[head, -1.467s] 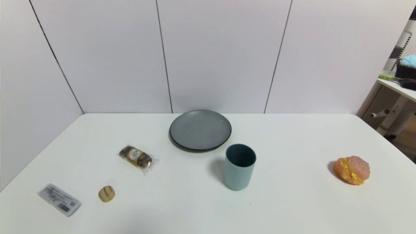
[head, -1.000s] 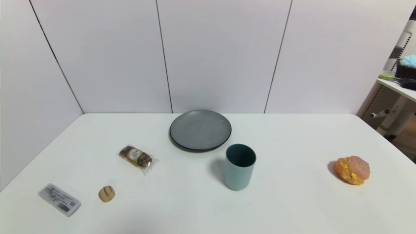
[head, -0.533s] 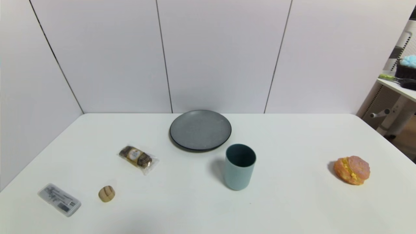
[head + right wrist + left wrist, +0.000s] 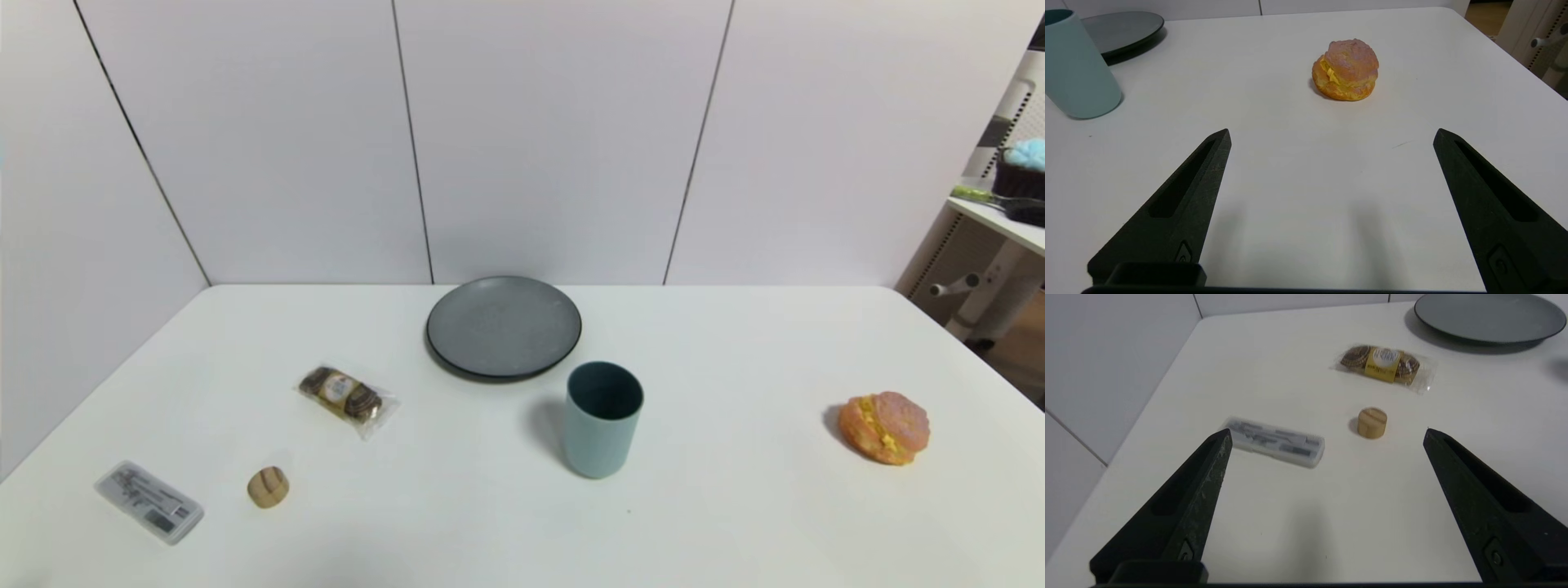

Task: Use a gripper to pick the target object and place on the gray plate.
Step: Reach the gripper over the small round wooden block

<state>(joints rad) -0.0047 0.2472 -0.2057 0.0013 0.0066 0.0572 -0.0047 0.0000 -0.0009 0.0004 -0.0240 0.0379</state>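
The small tan wooden block [image 4: 268,487] sits on the white table near its front left; it also shows in the left wrist view [image 4: 1372,422]. The gray plate [image 4: 504,327] lies at the back middle and shows in the left wrist view [image 4: 1490,316] and right wrist view [image 4: 1122,30]. Neither gripper shows in the head view. My left gripper [image 4: 1327,433] is open and empty, short of the block and apart from it. My right gripper [image 4: 1331,134] is open and empty over bare table at the right side.
A clear-wrapped brown-gold snack [image 4: 346,396] lies between block and plate. A clear flat case [image 4: 148,501] lies left of the block. A blue-gray cup [image 4: 602,419] stands in front of the plate. An orange-pink toy bun [image 4: 886,427] sits at the right.
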